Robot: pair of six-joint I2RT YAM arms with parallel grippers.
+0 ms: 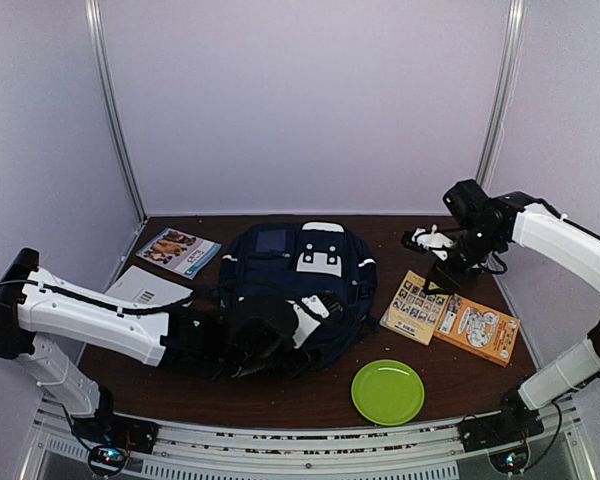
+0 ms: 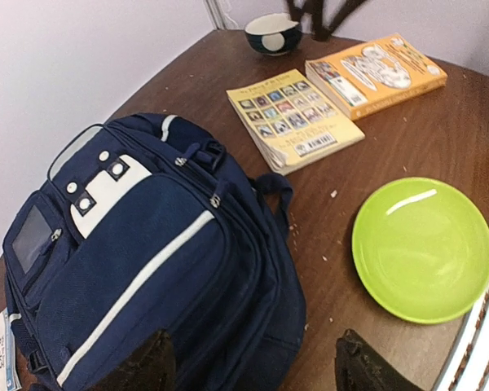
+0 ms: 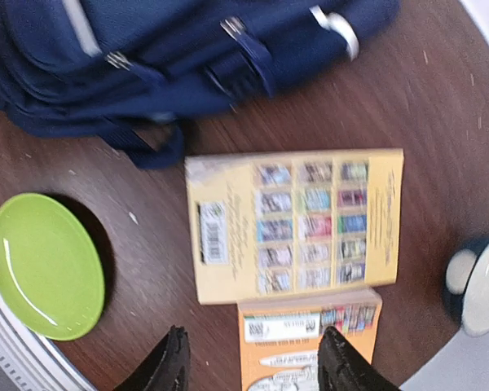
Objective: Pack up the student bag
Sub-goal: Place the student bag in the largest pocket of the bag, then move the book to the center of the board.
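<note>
The student bag (image 1: 300, 280), navy with a white stripe and a white dotted patch, lies flat on the table, front up, with its zips looking closed. It also shows in the left wrist view (image 2: 147, 261) and in the right wrist view (image 3: 171, 49). My left gripper (image 1: 320, 310) hovers over the bag's near right edge. It is open and empty (image 2: 253, 371), with one finger over the bag and one over bare table. My right gripper (image 1: 442, 282) is open and empty (image 3: 255, 366), above the yellow book (image 3: 297, 224) and the orange book (image 3: 310, 346).
The yellow book (image 1: 412, 307) and orange book (image 1: 477, 330) lie right of the bag. A green plate (image 1: 388, 391) sits near the front edge. A blue and white bowl (image 2: 273, 32) stands at the back right. A dog-cover booklet (image 1: 178, 250) and a white booklet (image 1: 145, 290) lie on the left.
</note>
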